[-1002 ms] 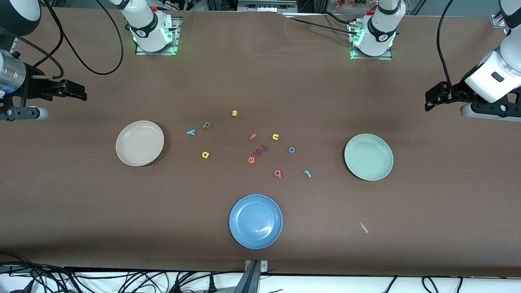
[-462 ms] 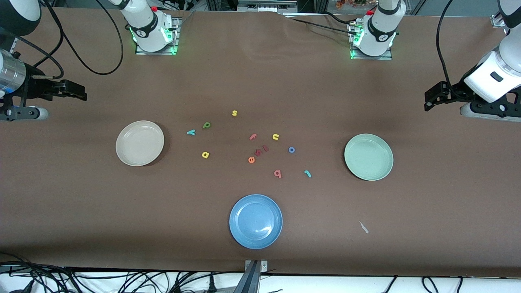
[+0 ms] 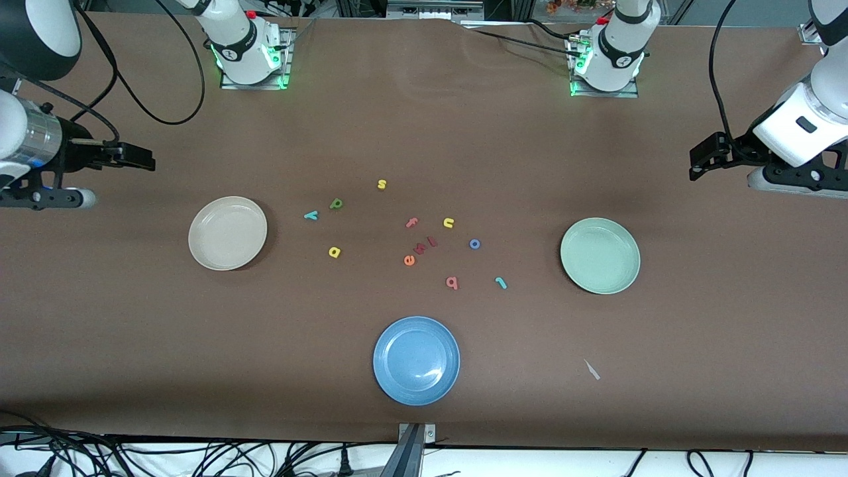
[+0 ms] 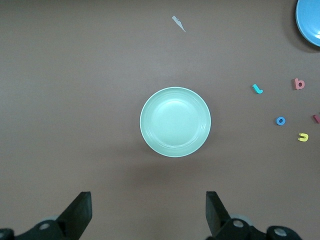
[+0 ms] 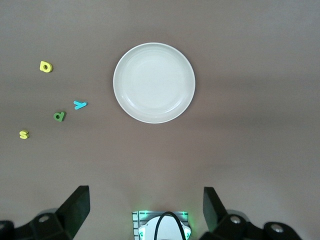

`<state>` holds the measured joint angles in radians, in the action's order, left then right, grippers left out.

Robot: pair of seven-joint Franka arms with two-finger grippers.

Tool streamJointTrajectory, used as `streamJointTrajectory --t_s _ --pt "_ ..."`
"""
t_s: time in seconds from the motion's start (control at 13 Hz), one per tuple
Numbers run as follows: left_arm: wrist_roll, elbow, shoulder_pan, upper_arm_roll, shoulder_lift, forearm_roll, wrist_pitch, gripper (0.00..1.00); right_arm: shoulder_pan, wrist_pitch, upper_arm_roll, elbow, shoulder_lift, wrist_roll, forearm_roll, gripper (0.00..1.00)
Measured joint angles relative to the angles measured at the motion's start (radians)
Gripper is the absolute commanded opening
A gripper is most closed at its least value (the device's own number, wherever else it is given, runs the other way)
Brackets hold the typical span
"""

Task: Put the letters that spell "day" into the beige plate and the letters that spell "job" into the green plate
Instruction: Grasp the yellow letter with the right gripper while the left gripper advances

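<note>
The beige plate [image 3: 227,232] [image 5: 154,82] lies toward the right arm's end, the green plate [image 3: 600,255] [image 4: 175,121] toward the left arm's end. Between them lie the green d [image 3: 336,203] [image 5: 59,116], teal y [image 3: 311,214] [image 5: 80,104] and yellow a [image 3: 334,252] [image 5: 46,66], and nearer the green plate the blue o [image 3: 474,244] [image 4: 281,120], pink b [image 3: 452,283] [image 4: 299,84] and teal j [image 3: 501,283] [image 4: 257,89]. My right gripper [image 3: 140,160] [image 5: 146,196] hangs open and empty above the table's end beside the beige plate. My left gripper [image 3: 695,165] [image 4: 147,200] hangs open and empty beside the green plate.
A blue plate [image 3: 416,360] sits near the front edge. Other letters lie in the middle: yellow s [image 3: 381,184], pink f [image 3: 412,222], yellow u [image 3: 448,223], orange e [image 3: 409,260] and a red letter [image 3: 424,245]. A small pale scrap [image 3: 591,369] lies nearer the camera than the green plate.
My right gripper has shifted a little toward the beige plate. The left gripper has barely crept. Plates and letters lie as before.
</note>
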<state>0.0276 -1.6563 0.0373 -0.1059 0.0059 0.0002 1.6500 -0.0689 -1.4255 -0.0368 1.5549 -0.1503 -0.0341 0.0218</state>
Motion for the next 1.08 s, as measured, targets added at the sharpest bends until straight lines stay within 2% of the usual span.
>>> streamJointTrajectory --t_s 0.39,0.62,0.77,1.08 --pt "0.0 0.0 0.0 -0.006 0.0 0.0 0.0 1.0 -0.081 -0.03 0.016 -0.002 -0.152 0.006 0.001 1.0" --pt "-0.001 0.006 -0.002 -0.06 0.0 0.0 0.0 1.0 -0.093 -0.072 0.017 -0.003 -0.171 0.006 0.009 1.0" --pt "-0.001 0.012 -0.005 -0.09 -0.001 0.0 0.0 1.0 -0.099 -0.127 0.018 -0.002 -0.207 0.0 0.045 1.0" --pt "0.001 0.009 -0.019 -0.097 0.039 0.0 0.0 1.0 -0.143 -0.281 0.019 0.001 -0.325 -0.037 0.087 1.0"
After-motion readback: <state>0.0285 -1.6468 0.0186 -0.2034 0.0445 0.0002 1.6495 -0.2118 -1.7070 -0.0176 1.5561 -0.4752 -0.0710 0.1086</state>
